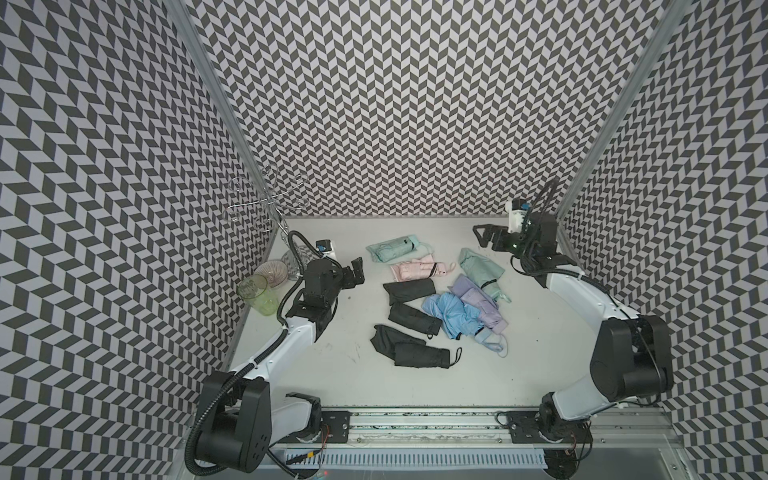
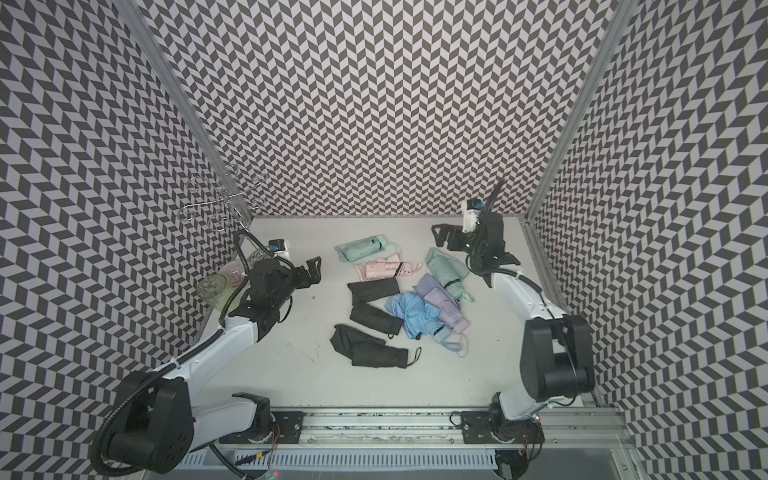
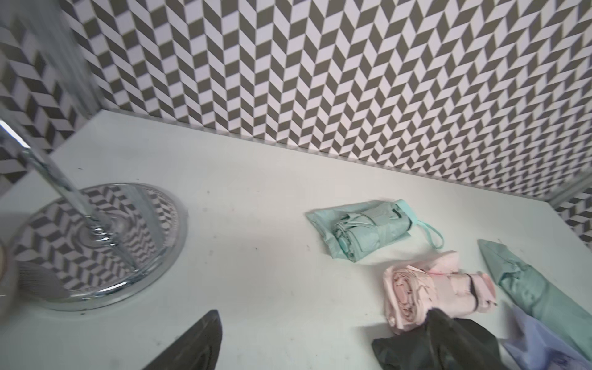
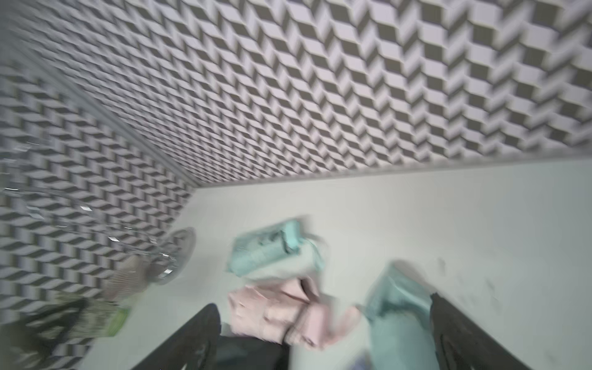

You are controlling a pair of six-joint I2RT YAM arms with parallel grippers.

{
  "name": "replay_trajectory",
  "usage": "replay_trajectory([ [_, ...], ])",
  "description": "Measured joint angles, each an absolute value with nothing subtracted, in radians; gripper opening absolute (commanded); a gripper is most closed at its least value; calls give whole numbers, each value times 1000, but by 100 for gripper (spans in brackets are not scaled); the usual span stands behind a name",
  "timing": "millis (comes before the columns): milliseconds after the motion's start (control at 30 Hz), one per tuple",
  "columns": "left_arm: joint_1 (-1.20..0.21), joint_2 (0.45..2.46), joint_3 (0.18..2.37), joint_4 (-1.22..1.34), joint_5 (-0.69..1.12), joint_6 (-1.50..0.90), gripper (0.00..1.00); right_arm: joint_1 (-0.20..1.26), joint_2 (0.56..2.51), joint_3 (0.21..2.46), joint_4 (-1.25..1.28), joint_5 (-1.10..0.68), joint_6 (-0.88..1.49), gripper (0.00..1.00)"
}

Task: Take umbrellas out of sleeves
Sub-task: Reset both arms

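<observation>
Several compact umbrellas lie in a loose pile mid-table in both top views: a mint one (image 1: 397,248), a pink one (image 1: 417,270), a second mint one (image 1: 482,268), a light blue one (image 1: 453,313), a lavender one (image 1: 482,307) and black ones (image 1: 409,351). Which of them sit in sleeves I cannot tell. My left gripper (image 1: 355,270) hangs open left of the pile, holding nothing. In the left wrist view the pink umbrella (image 3: 429,291) lies just beyond one finger. My right gripper (image 1: 482,235) is open at the back right, above the second mint umbrella (image 4: 397,307). That view is blurred.
A wire hook stand (image 1: 270,203) with a round mirrored base (image 3: 96,243) occupies the back left corner. A green glass (image 1: 258,295) and a ribbed pink glass (image 1: 272,272) stand beside it, close behind my left arm. Patterned walls enclose three sides. A rail (image 1: 415,424) runs along the front.
</observation>
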State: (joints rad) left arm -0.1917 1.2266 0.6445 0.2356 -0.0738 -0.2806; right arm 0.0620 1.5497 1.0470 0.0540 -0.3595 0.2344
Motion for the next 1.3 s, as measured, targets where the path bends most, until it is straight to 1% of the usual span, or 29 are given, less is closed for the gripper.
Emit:
replay_trajectory([
  [100, -147, 1251, 634, 274, -107, -259, 99, 1, 1563, 924, 60, -321, 175, 100],
  [200, -80, 1268, 588, 340, -110, -243, 99, -15, 1594, 847, 114, -295, 116, 100],
  [400, 21, 1357, 478, 509, -80, -196, 99, -21, 1626, 782, 295, -283, 22, 100],
  [567, 56, 1481, 458, 663, -37, -153, 99, -28, 1625, 754, 416, -284, -19, 100],
  [633, 60, 1509, 451, 713, -10, -130, 99, -28, 1613, 702, 493, -284, -27, 100],
  [767, 60, 1523, 406, 849, 46, -84, 99, -28, 1546, 528, 625, -283, -39, 100],
  [900, 39, 1546, 254, 1123, 71, -41, 100, -27, 1481, 335, 849, -282, -44, 100],
  [967, 39, 1558, 226, 1134, 89, -35, 100, -27, 1498, 279, 956, -279, -44, 100],
  [1100, 28, 1565, 244, 1178, 75, -19, 100, -22, 1555, 258, 1087, -255, -43, 100],
  [1300, 0, 1565, 253, 1204, 44, -2, 100, -20, 1554, 261, 1148, -221, -40, 100],
])
